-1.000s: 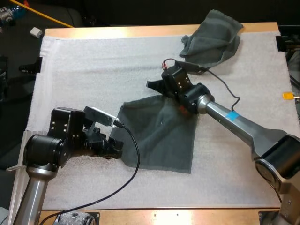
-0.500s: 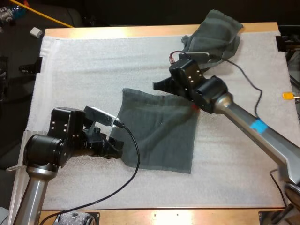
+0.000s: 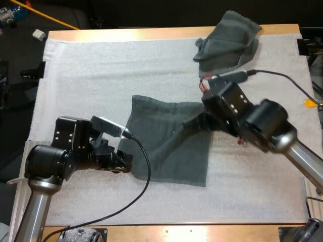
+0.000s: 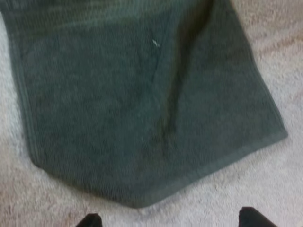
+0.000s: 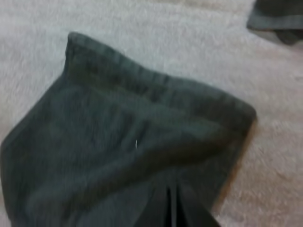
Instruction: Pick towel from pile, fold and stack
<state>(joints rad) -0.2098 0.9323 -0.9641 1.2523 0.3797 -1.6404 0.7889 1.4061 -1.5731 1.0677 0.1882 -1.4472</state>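
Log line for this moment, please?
left gripper: open, at corner of spread towel | right gripper: shut on spread towel, cloth ridged | crumpled towel: far right of mat

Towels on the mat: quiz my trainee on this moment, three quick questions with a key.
1. True or false: the left pincer stands open, clear of the spread towel.
2. Where does the crumpled towel lie? A) near left corner B) far right of the mat C) under the spread towel
3. Fill in: the right pincer is shut on the ___ towel.
Key: 1 true; 2 B; 3 spread.
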